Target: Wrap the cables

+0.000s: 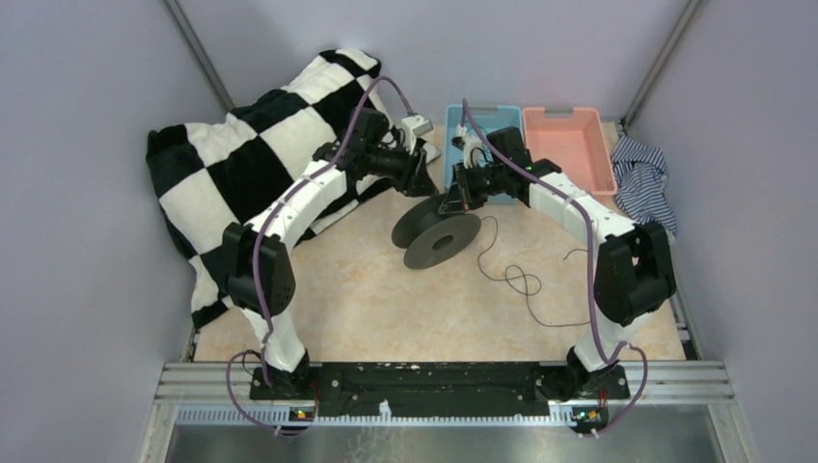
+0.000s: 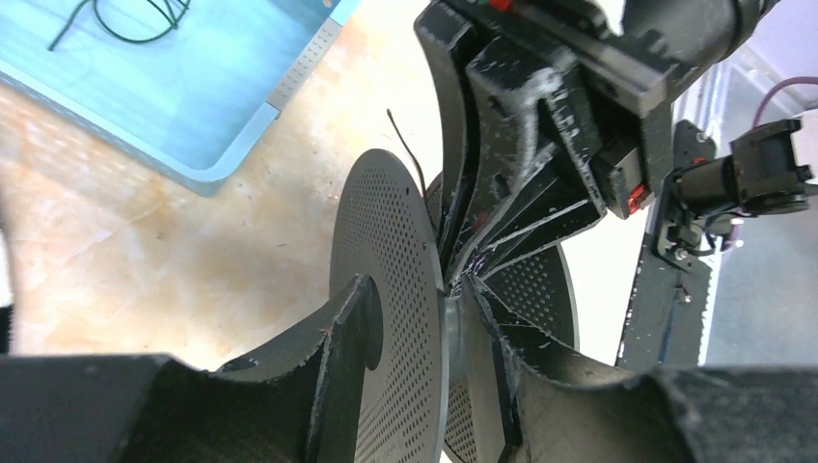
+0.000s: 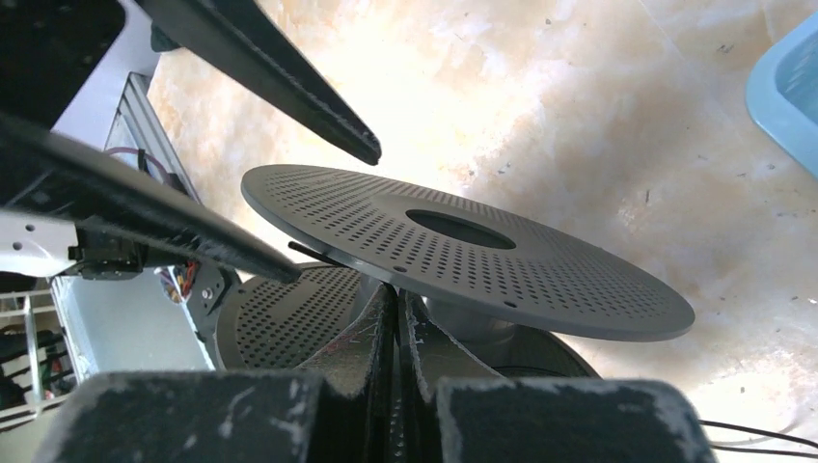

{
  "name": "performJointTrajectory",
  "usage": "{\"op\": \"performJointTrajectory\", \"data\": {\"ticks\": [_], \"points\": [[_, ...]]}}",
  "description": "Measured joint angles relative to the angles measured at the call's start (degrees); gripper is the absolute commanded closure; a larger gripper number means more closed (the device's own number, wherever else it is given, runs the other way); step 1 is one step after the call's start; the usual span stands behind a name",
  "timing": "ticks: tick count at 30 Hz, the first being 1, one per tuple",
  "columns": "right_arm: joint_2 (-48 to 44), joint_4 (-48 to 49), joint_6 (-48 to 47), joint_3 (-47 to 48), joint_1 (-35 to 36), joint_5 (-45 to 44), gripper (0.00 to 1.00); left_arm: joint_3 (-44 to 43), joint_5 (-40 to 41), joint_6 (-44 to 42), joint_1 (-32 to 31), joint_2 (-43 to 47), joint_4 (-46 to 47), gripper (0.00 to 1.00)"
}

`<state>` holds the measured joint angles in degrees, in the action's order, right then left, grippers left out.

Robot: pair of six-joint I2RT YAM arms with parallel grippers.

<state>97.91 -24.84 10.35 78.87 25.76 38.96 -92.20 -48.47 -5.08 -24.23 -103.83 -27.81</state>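
Note:
The dark round spool [image 1: 436,234] stands tilted on the table, with two perforated flanges. My left gripper [image 1: 422,181] is open around one flange [image 2: 400,251], one finger on each side [image 2: 340,333]. My right gripper [image 1: 451,201] is shut, its tips between the flanges at the hub [image 3: 394,301]. It also shows in the left wrist view [image 2: 461,270]. A short cable end [image 2: 407,149] sticks out past the flange right by those tips [image 3: 313,254]. The thin black cable [image 1: 516,280] runs from the spool and lies in loose loops on the table to the right.
A blue bin [image 1: 492,123] and a pink bin [image 1: 571,145] stand at the back; the blue one holds a coiled dark cord [image 2: 125,24]. A black-and-white checkered cloth [image 1: 241,154] covers the back left. A striped cloth [image 1: 641,174] lies at the right edge.

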Motion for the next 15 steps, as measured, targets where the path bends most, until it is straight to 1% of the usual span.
{"op": "performJointTrajectory", "data": {"ticks": [5,9,12,15], "points": [[0.26,0.07,0.85,0.00,0.00,0.46,1.00,0.02,4.83,-1.51,-2.32,1.81,-0.04,0.43],[0.26,0.22,1.09,0.00,0.00,0.66,1.00,0.02,7.06,-2.56,-3.72,1.86,-0.72,0.38],[0.26,0.31,1.29,0.00,0.00,0.79,1.00,0.02,8.90,-3.34,-4.52,1.86,-1.01,0.40],[0.26,0.42,1.31,0.00,0.00,0.87,1.00,0.02,10.54,-4.09,-5.16,1.86,-1.55,0.44]]}}
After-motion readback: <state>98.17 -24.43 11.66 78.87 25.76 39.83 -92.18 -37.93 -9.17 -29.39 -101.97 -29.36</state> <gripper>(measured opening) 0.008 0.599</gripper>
